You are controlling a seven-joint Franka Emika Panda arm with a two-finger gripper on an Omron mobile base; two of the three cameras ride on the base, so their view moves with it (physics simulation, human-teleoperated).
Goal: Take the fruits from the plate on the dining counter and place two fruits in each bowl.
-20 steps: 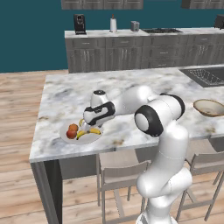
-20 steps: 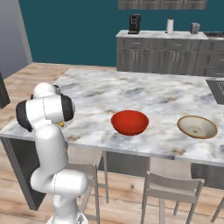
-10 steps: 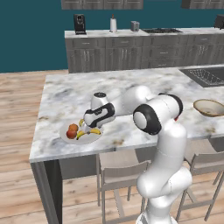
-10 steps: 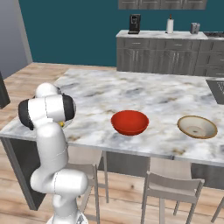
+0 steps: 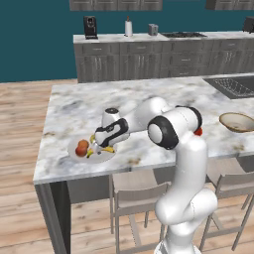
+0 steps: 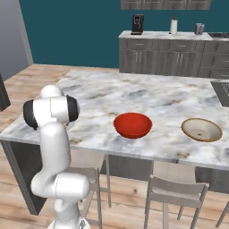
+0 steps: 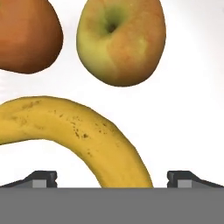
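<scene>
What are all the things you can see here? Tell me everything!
Bananas: two, yellow, on the plate, one between the finger tips.
Yellow-green apple: one, on the plate beyond a banana.
Red-orange apple: one, on the plate beside the other apple.
Plate: one, pale grey-white, near the corner of the dining counter.
Red bowl: one, on the dining counter.
Tan bowl: one, pale inside, beside the red bowl.
Dining counter: one, marble top.
Chairs: at least two, grey, along the counter's near side.
Coffee machine: one, dark, on the back counter.
End effector: one, open, low over the plate.
</scene>
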